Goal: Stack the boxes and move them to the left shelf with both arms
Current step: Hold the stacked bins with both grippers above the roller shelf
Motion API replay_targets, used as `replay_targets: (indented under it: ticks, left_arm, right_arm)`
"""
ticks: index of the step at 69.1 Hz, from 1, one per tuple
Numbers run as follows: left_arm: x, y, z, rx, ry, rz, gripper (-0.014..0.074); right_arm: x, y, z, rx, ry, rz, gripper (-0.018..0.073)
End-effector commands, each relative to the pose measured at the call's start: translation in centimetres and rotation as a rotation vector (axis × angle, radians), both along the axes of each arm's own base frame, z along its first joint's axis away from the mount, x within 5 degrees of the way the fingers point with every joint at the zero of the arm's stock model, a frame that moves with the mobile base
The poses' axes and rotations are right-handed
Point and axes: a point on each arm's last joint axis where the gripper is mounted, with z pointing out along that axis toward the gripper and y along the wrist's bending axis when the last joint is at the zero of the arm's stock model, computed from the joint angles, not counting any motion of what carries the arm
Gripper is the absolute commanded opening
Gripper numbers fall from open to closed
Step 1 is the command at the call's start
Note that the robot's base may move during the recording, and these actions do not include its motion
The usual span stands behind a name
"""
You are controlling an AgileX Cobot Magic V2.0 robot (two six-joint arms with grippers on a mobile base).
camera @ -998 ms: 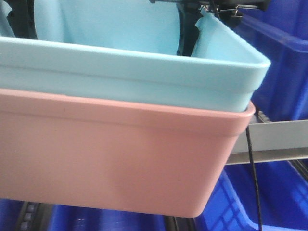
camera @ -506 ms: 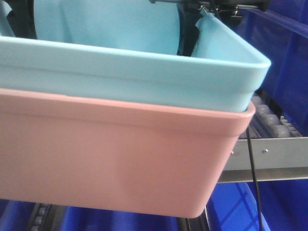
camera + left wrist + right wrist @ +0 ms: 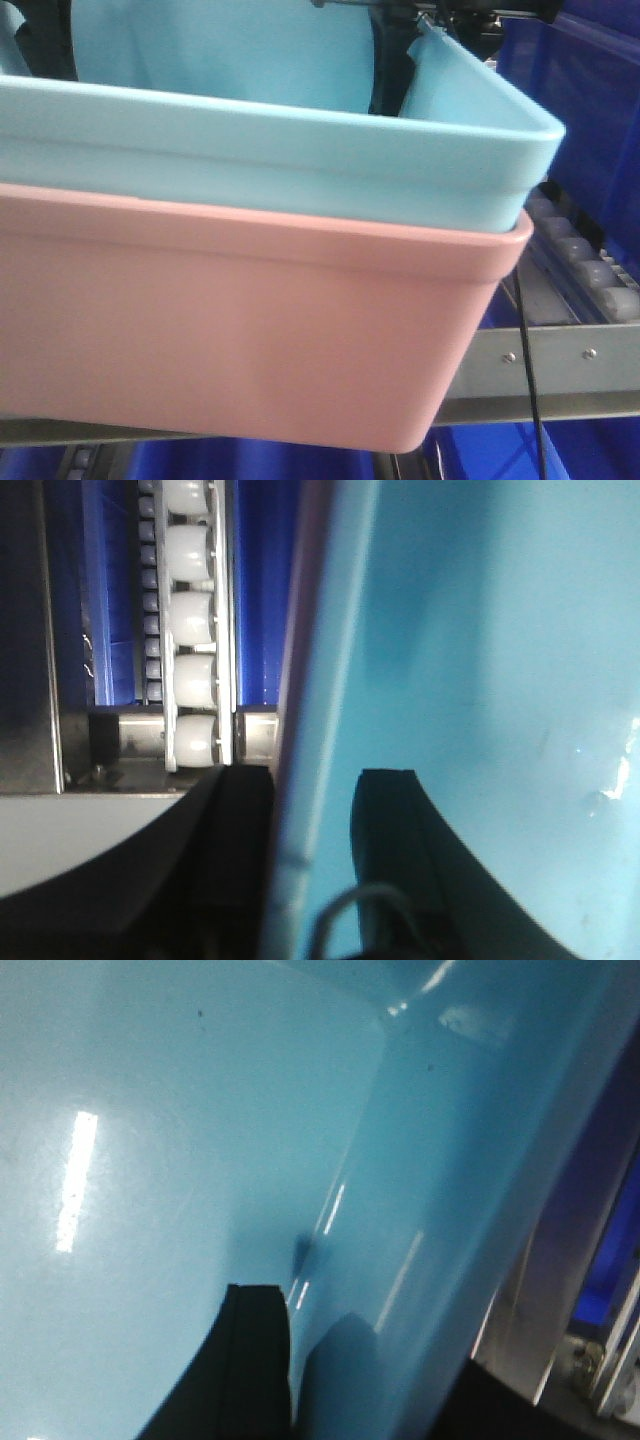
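The sky-blue box [image 3: 280,150] sits nested inside the salmon-pink box [image 3: 250,320], and the pair fills the front view, held off the ground. My left gripper [image 3: 310,825] is shut on the boxes' left wall, one black finger outside it and one inside the blue box [image 3: 480,630]. My right gripper [image 3: 380,1380] is shut on the opposite wall of the blue box [image 3: 180,1110], with one finger [image 3: 255,1360] inside. The left shelf [image 3: 560,355] shows its flat steel front bar and white rollers [image 3: 590,270] just right of and below the boxes.
Dark-blue crates [image 3: 590,100] stand behind on the right and another below the bar [image 3: 500,455]. A black cable [image 3: 530,380] hangs in front of the steel bar. In the left wrist view a roller rail [image 3: 190,610] runs beside the boxes.
The shelf's steel bar has dropped lower in the front view and more rollers have come into sight. The stacked boxes hold the same place in the frame, still gripped on both sides.
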Motion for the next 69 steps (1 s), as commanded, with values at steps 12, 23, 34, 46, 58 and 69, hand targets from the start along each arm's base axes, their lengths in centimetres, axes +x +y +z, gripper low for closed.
replay_targets:
  ticks: [12,23,34,46,58,69]
  left_arm:
    - [-1.53,-1.20,3.36,-0.179,-0.102,-0.109,-0.0003]
    - [-1.53,-1.20,3.36,-0.179,-0.102,-0.109,-0.0003]
    - [-1.53,-1.20,3.36,-0.179,-0.102,-0.109,-0.0003]
    - [-1.53,-1.20,3.36,-0.179,-0.102,-0.109,-0.0003]
    - [-1.53,-1.20,3.36,-0.179,-0.102,-0.109,-0.0003]
    - [-1.53,-1.20,3.36,-0.179,-0.102,-0.109,-0.0003]
  right_arm:
    - [0.56,-0.15,3.06,0.079,-0.191,-0.001,0.0048]
    - [0.56,-0.15,3.06,0.079,-0.191,-0.001,0.0048]
    - [0.56,-0.15,3.06,0.079,-0.191,-0.001,0.0048]
    - [0.56,-0.15,3.06,0.079,-0.191,-0.001,0.0048]
    - [0.56,-0.15,3.06,0.079,-0.191,-0.001,0.0048]
    - [0.56,-0.15,3.06,0.079,-0.191,-0.001,0.0048]
